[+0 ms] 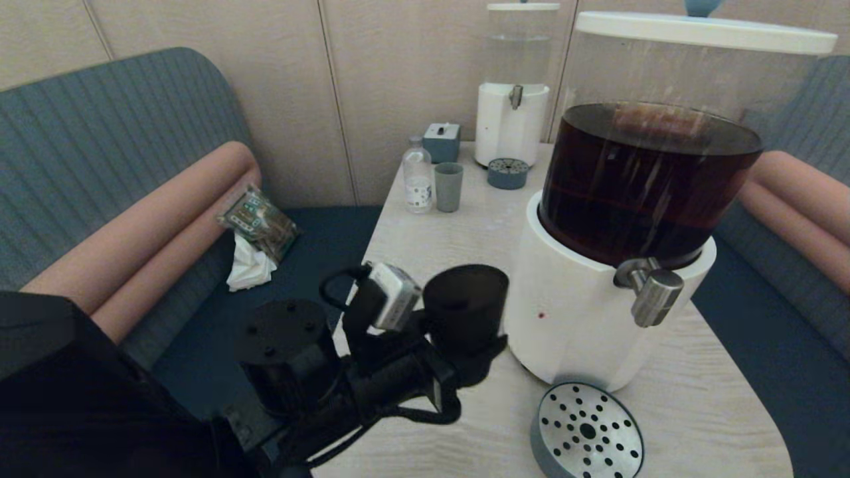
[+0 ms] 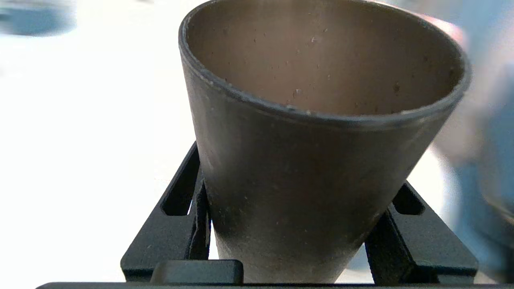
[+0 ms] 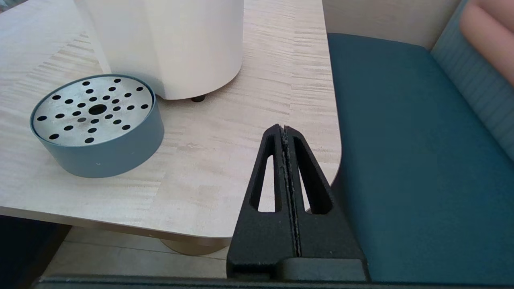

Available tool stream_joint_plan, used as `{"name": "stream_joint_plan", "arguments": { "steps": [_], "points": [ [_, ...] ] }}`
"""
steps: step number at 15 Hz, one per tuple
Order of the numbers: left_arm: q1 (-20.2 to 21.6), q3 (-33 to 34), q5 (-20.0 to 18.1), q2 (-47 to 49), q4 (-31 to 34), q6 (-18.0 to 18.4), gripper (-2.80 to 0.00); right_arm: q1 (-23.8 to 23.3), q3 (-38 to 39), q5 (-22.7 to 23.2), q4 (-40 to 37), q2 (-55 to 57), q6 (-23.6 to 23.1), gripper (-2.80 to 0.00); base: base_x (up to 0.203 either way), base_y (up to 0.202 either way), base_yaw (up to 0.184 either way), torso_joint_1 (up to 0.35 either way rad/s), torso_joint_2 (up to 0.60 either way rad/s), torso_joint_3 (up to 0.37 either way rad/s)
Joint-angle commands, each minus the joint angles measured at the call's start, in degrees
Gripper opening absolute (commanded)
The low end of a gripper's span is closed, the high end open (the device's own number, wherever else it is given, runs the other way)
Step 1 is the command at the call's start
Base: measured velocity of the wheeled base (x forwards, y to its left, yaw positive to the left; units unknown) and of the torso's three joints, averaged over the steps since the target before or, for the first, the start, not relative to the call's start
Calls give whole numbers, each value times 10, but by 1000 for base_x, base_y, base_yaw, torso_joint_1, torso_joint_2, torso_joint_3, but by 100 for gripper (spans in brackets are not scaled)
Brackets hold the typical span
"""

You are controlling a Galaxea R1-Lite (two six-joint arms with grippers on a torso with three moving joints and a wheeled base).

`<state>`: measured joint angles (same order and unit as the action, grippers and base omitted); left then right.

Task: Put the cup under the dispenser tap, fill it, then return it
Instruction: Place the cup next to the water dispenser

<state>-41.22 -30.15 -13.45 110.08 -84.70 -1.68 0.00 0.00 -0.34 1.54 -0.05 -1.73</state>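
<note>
The matte black cup (image 1: 465, 302) is upright and held off the table, left of the large dispenser's white base (image 1: 571, 318). My left gripper (image 1: 468, 355) is shut on its lower part. In the left wrist view the cup (image 2: 313, 168) fills the frame with both fingers (image 2: 180, 224) pressed against its tapered sides; its inside looks empty. The brushed-steel dispenser tap (image 1: 654, 289) sticks out of the base to the cup's right, under the tank of dark brown liquid (image 1: 641, 186). My right gripper (image 3: 284, 130) is shut on nothing, by the table's near right corner.
A round blue drip tray (image 1: 588, 431) with a perforated steel top lies in front of the base, also the drip tray (image 3: 96, 124) in the right wrist view. At the back stand a slimmer clear dispenser (image 1: 514, 86), a grey-green tumbler (image 1: 449, 187), a bottle (image 1: 417, 176) and a small box (image 1: 441, 141).
</note>
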Motion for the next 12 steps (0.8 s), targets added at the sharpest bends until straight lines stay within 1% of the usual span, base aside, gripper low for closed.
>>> {"name": "stream_joint_plan", "arguments": {
  "steps": [1,2,4,6,9,12],
  "points": [
    [48,-10,0,-6,-5,2,-280,0,5,0,0,0,0,-280,0,0,0,0,0,0],
    [70,-20,-2,0,-5,3,-280,0,5,-1,0,0,0,-280,0,0,0,0,0,0],
    [104,-62,-6,25,-7,5,-280,0,5,0,0,0,0,-280,0,0,0,0,0,0],
    [126,-100,-7,61,-18,4,-280,0,5,0,0,0,0,-280,0,0,0,0,0,0],
    [146,-147,-7,132,-28,4,-280,0,5,0,0,0,0,-280,0,0,0,0,0,0],
    [150,-171,-7,204,-29,3,-280,0,5,0,0,0,0,-280,0,0,0,0,0,0]
  ]
}}
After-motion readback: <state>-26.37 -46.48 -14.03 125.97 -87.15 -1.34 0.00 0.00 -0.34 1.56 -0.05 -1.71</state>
